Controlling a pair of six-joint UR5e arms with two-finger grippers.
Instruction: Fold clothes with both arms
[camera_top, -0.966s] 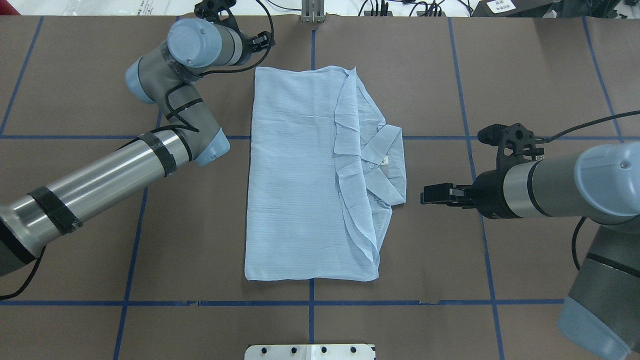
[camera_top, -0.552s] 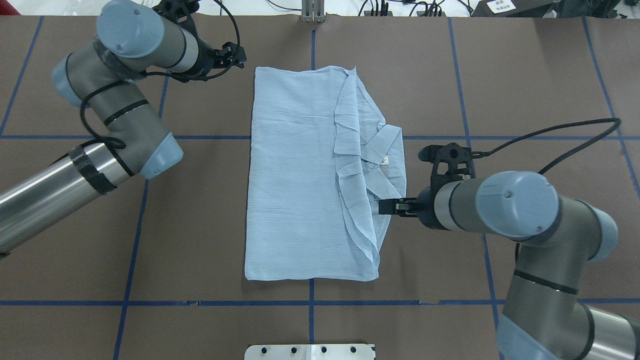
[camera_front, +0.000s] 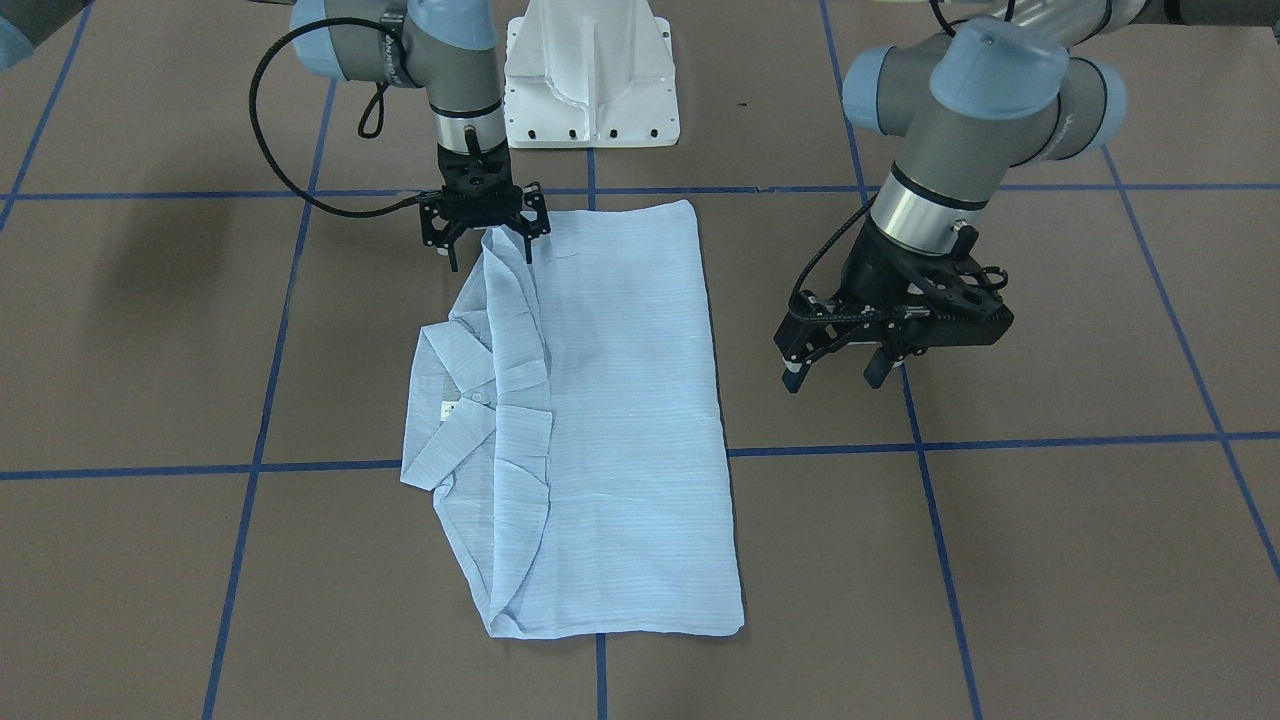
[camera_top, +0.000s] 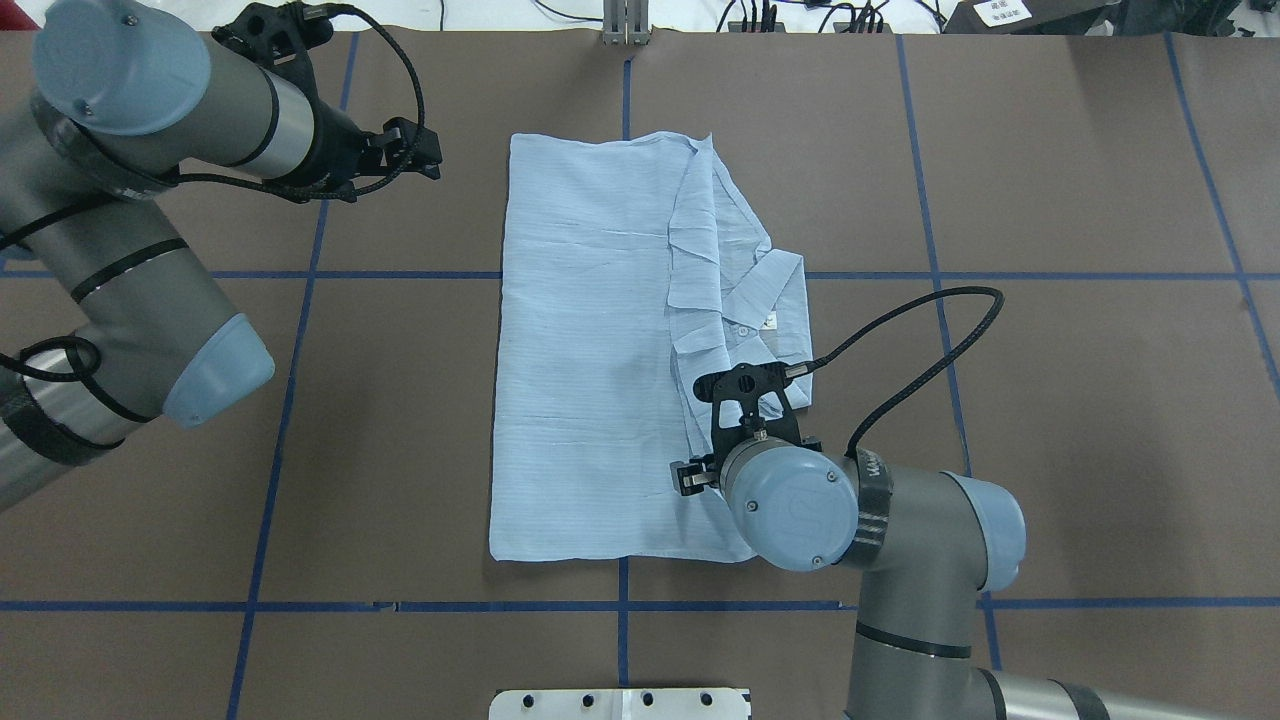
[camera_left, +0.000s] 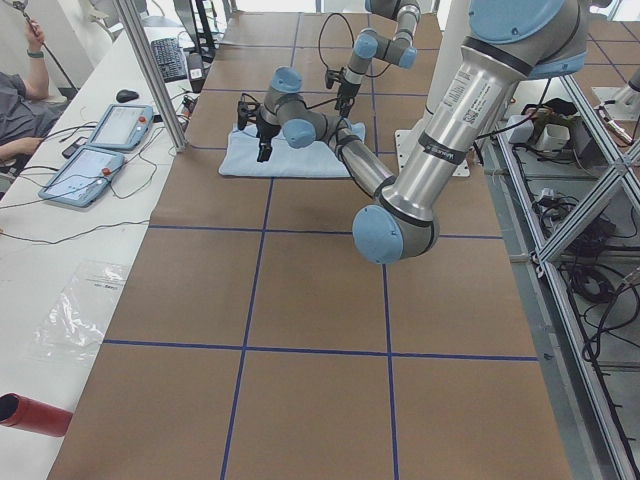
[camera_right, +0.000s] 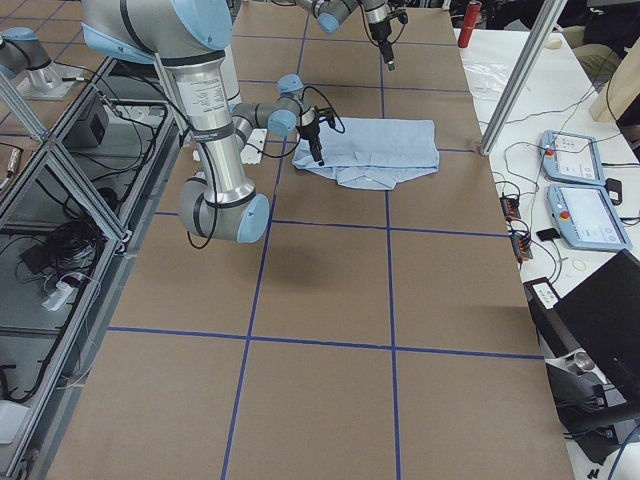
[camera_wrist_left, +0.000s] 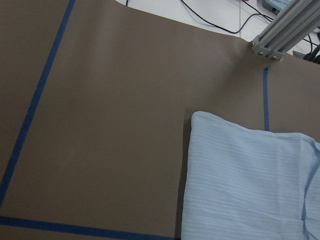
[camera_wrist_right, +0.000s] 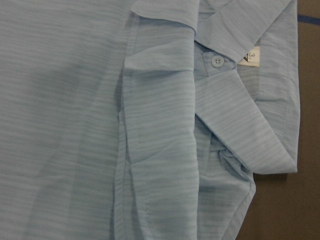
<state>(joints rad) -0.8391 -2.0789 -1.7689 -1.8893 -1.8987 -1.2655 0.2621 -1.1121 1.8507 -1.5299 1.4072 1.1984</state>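
Shirt (camera_top: 590, 350) lies flat mid-table (camera_top: 1050, 150), already narrowed to a long rectangle running near to far. Plain panel is on the left, collar (camera_top: 765, 300) and tucked front flaps on the right. It's probably laid out that way so each arm can take an end or corner for the next fold across its length.

Right gripper (camera_front: 489, 258) points straight down at the shirt's near-right end, jaws spread, no cloth between them. Fingertips straddle the flap edge by the corner, likely set up to pinch it. Can't tell if the tips touch the fabric. Its wrist view looks straight onto flaps, collar and a small white button (camera_wrist_right: 216, 61), so cloth is directly below.

Left gripper (camera_front: 833, 382) hovers off the cloth, also spread and holding nothing, left of the shirt's far-left part and apart from it. Its wrist view has that far-left corner at lower right with brown table surface around it. Judged as parked clear so it doesn't drag the panel, yet near enough to reach a left-side corner
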